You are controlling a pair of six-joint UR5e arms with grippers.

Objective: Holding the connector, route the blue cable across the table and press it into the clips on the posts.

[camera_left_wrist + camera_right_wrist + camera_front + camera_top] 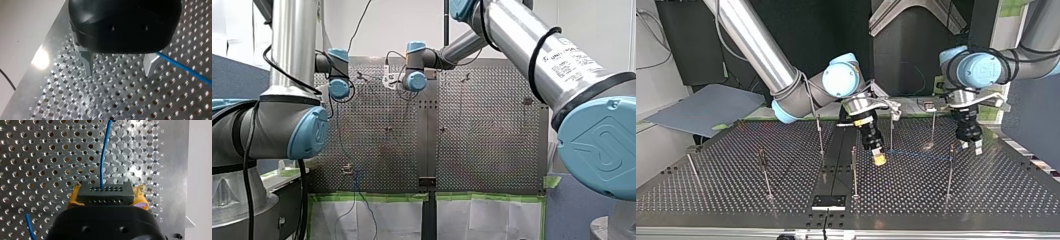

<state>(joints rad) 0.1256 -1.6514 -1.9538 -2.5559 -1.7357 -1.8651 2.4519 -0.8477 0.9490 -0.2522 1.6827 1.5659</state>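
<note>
Surface: perforated metal surface [726,165] in two halves, joined along a dark centre strip; a black plate [828,201] sat on that strip at the near edge in the top view.
Edge markings: row letters from U to AC were stamped along one border in the right wrist view.
Posts: thin upright posts [854,170] stood spread across both halves, well apart from each other.
Room: a dark backdrop [906,60] stood behind the arms in the top view; a grey panel [706,107] lay tilted beyond the surface at that view's left.
Front edge: green tape [372,197] bordered pale sheeting [482,217] below the surface in the front view.
Right end effector [879,158]: closed on the connector [104,193], which was clamped between yellow pads well above the surface, near the centre strip.
Blue cable [102,157]: it left the connector and ran ahead of the right end effector, high over the holes, toward the post beside the left end effector.
Left end effector [119,71]: metal fingers were spread wide with nothing between them, tips well above the surface; the blue cable passed just outside one finger, contact not determinable.
</note>
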